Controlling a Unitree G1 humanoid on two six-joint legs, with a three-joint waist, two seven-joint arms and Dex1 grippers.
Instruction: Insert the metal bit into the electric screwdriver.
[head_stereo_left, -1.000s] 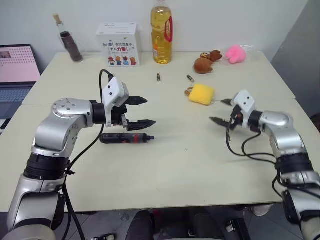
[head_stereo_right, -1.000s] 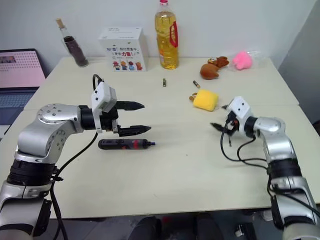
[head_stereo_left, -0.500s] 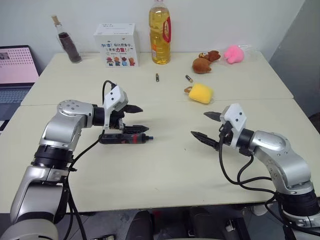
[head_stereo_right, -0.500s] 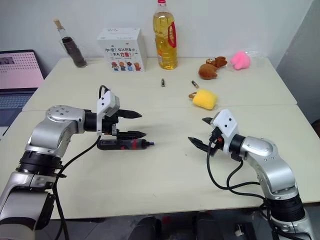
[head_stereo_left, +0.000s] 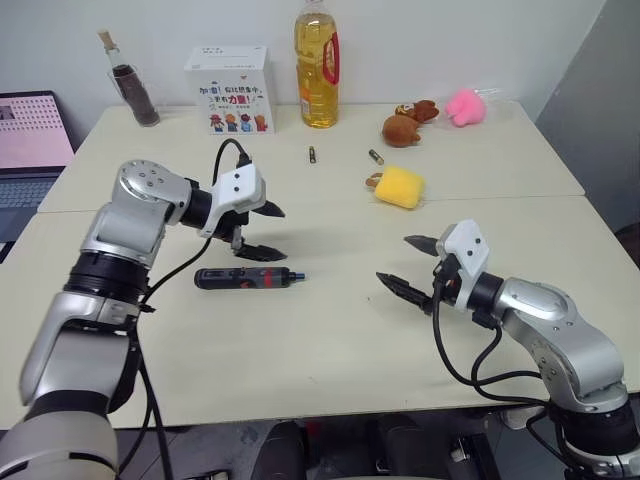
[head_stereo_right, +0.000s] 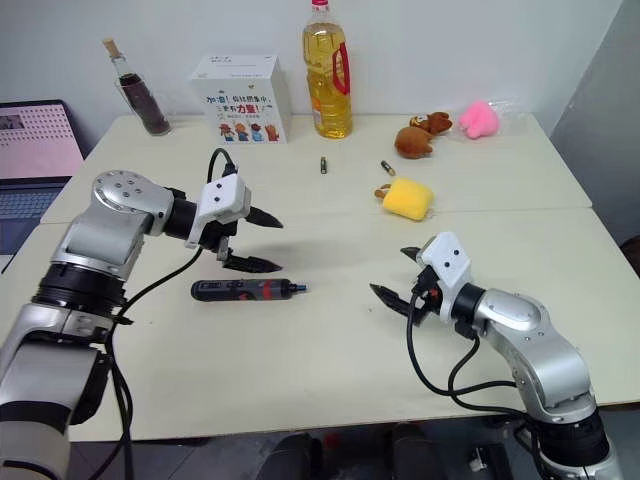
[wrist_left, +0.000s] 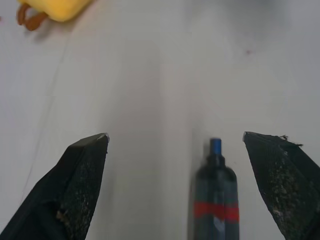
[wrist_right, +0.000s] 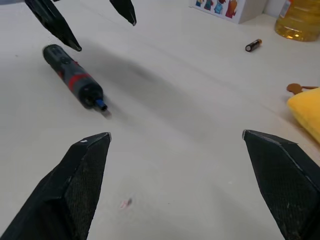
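The electric screwdriver lies flat on the table, black with red accents, its small blue tip pointing toward the right arm. My left gripper hovers open just above and behind it, angled down. In the left wrist view the screwdriver sits nearer one finger, untouched. My right gripper stands open above bare table, well to the right of the tool, and points toward it. Its wrist view shows the screwdriver and the left gripper ahead. The metal bit is out of view.
Two small batteries lie mid-table. A yellow plush sits behind the right gripper. Along the far edge stand a glass bottle, a white box, an oil bottle, and brown and pink plush toys. A laptop sits far left.
My right gripper has drawn back toward me and leftward, away from the yellow plush. My left gripper has tipped downward over the screwdriver. Both stay open; the screwdriver has not moved.
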